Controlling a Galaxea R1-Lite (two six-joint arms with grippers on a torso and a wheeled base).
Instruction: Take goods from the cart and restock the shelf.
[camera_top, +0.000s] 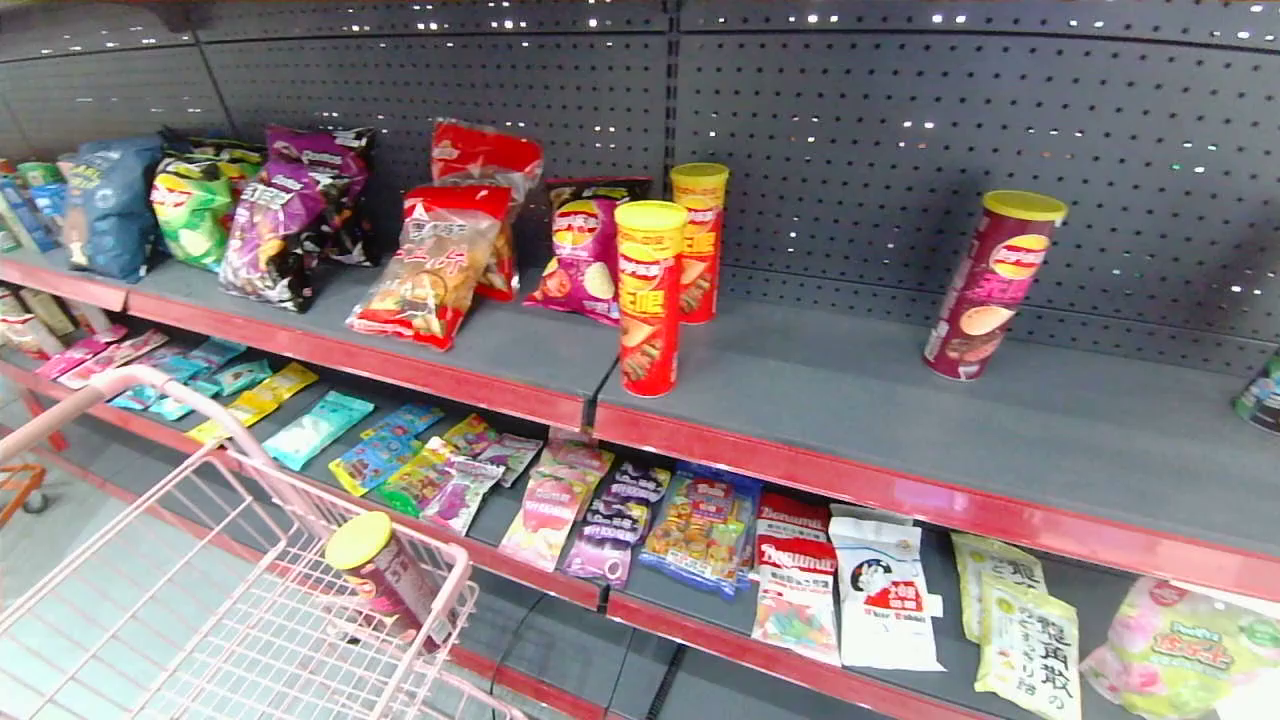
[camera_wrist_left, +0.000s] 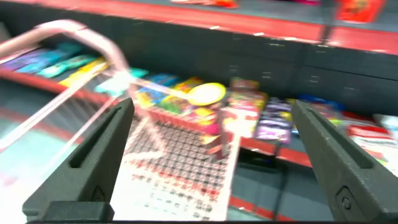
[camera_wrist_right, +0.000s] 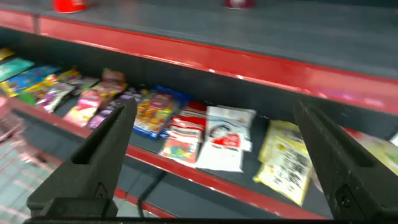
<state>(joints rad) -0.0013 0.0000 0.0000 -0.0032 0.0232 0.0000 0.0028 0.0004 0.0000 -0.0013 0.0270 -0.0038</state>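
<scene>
1. Head view: three chip cans stand on the upper shelf, apparently stocked; one yellow-lidded can is left in the pink cart.
2. Left wrist view: left gripper spread wide, empty, facing that can.
3. Right wrist view: right gripper spread, empty, facing lower-shelf snack packets.

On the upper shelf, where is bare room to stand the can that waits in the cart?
The widest bare patch on the upper shelf lies between the two red cans and the maroon can. A smaller one lies right of the maroon can. The left end is crowded with chip bags.
</scene>
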